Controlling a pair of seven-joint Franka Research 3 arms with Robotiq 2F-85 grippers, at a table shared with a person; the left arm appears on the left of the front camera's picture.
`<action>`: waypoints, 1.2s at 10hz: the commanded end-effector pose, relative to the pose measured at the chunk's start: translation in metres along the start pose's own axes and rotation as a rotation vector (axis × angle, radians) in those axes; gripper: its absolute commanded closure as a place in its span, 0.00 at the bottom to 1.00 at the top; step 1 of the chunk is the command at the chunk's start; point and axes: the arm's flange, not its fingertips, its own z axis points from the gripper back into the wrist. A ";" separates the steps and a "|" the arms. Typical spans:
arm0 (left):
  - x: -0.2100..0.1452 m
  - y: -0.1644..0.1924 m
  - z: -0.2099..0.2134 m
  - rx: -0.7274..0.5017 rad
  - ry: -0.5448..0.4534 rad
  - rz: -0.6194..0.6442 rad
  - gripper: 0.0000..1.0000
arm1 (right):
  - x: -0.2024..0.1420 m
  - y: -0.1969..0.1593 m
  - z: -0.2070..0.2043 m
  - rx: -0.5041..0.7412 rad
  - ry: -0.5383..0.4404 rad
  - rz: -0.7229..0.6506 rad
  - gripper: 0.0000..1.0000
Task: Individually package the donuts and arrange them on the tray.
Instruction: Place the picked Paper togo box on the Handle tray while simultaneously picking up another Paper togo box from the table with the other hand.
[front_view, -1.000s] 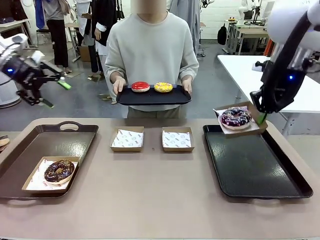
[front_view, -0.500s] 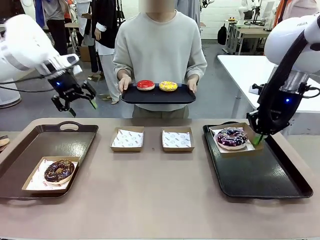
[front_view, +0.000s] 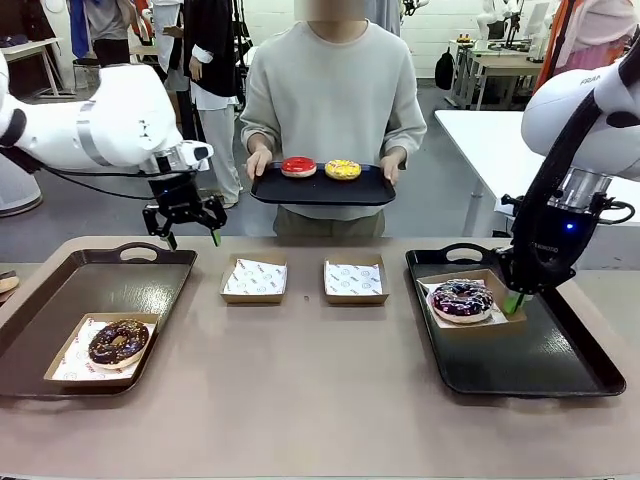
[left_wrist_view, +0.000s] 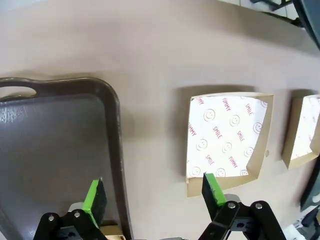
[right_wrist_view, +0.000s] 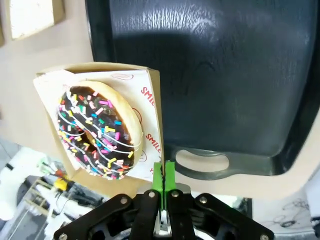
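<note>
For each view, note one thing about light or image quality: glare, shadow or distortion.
Front view: overhead light leaves a pale sheen on the black tray at the right. Left wrist view: the printed paper in the empty box is bright but legible, and the box casts a shadow on the table. Right wrist view: streaky glare on that tray, whose edges bow from the wide lens.

The right gripper (front_view: 514, 300) has come down: the paper box (front_view: 432, 301) pinched in its jaws, purple donut (front_view: 460, 299) inside, now hangs above the black tray (front_view: 530, 360). The left gripper (front_view: 192, 240) has swung in; below its spread jaws lie the brown tray (front_view: 150, 255) rim and an empty box (front_view: 255, 278)
</note>
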 end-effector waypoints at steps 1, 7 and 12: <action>0.003 -0.021 -0.009 0.072 -0.019 -0.016 0.00 | -0.001 0.003 0.005 0.000 -0.012 0.007 0.99; -0.015 -0.057 -0.034 0.071 0.010 -0.085 0.00 | -0.001 0.003 0.005 0.000 -0.012 0.007 0.99; -0.015 -0.057 -0.034 0.071 0.010 -0.085 0.00 | -0.001 0.003 0.005 0.000 -0.012 0.007 0.99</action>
